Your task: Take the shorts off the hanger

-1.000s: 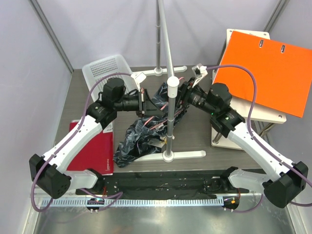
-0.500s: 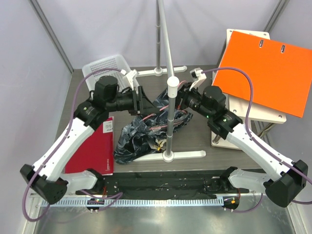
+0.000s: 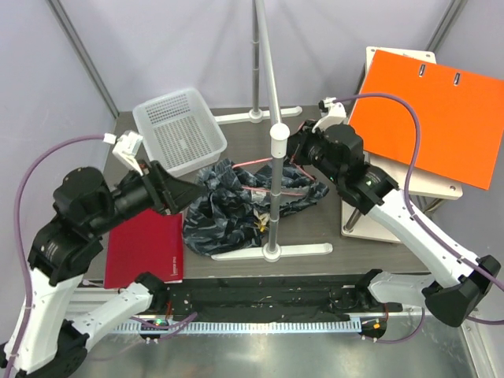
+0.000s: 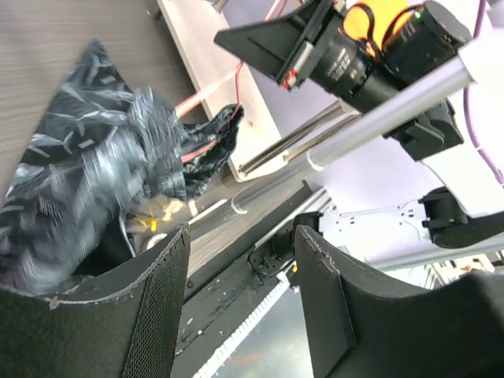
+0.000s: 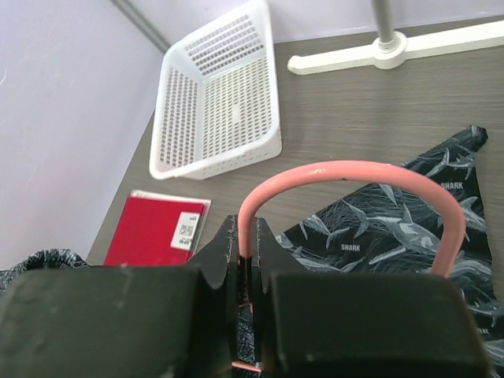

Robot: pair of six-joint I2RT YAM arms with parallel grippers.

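**Fig. Top and wrist views, two-arm rig.**

**Hidden/unclear:** most of the hanger (image 5: 346, 168) is buried in the shorts (image 3: 224, 213). Only the hook and a few pink wire runs show, so it cannot be told whether the wire is threaded through the cloth. The rail pole (image 3: 273, 189) crosses the cloth in the top view and covers part of it. The L wrist view is blurred over the cloth.

**R gripper** (image 5: 246, 236): jaws clamped tight on the hook's wire, at one end of the arch. The shorts hang in the air just beyond and below these jaws.

**L gripper** (image 4: 242, 236): jaws apart, nothing btw. them, at the cloth's L edge. Cloth lies just off one finger (image 4: 150, 307); contact unclear.

**Orientation:** the shorts hang crumpled by the rail, w/ the white basket (image 3: 177, 130) and red book (image 3: 146, 248) to the L and the R arm to the R. Their long axis runs near-L to far-R. The hanger's hook end points toward the R gripper, wire trailing L into the cloth.
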